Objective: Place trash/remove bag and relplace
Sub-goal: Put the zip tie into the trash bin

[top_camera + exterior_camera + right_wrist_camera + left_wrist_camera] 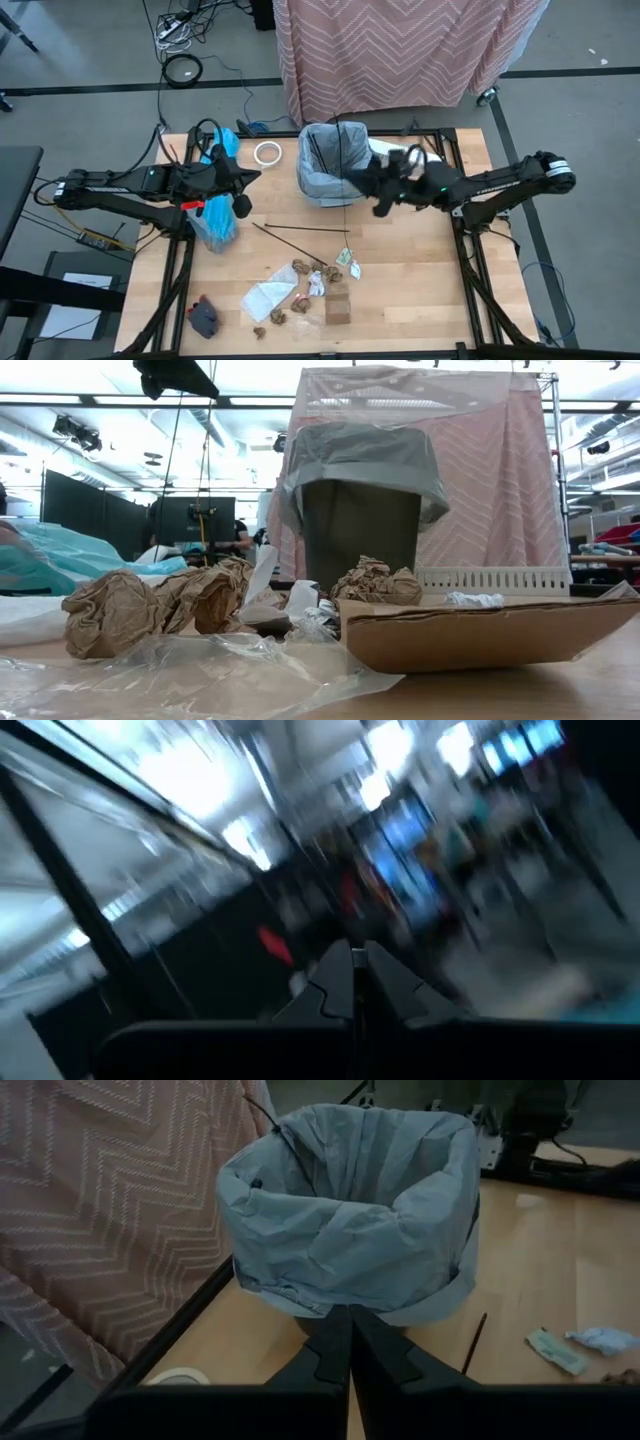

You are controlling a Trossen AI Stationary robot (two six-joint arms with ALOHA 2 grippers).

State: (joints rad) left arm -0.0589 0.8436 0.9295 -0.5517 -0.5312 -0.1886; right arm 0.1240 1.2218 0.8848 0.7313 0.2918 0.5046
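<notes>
High view shows both arms stretched in across the tabletop (420,300) from opposite sides. The right arm reaches inward, nearly level, and its hand (380,205) sits at the near corner of the bin, just beside the rim of the grey bag (325,175) that lines it. Its fingers (352,982) are pressed together with a long thin dark stick between them; the right wrist view is turned up toward the room and badly blurred. A thin dark stick (345,160) stands out of the bag close to that hand.

The left arm is held well above the table along its side, with its hand (240,180) well apart from the bin, pointing at it. In the left wrist view its fingers (335,1355) meet at the tips, holding nothing, with the bag's folded-over rim straight ahead. The turquoise bag (215,220) lies crumpled under and just beside this hand, and a white tape ring (266,152) rests between it and the bin.

The trash (310,285) is scattered nearer the front edge, away from both hands: brown paper wads, white scraps, a cardboard scrap (338,308), and a long dark stick (300,237) lying flat.
</notes>
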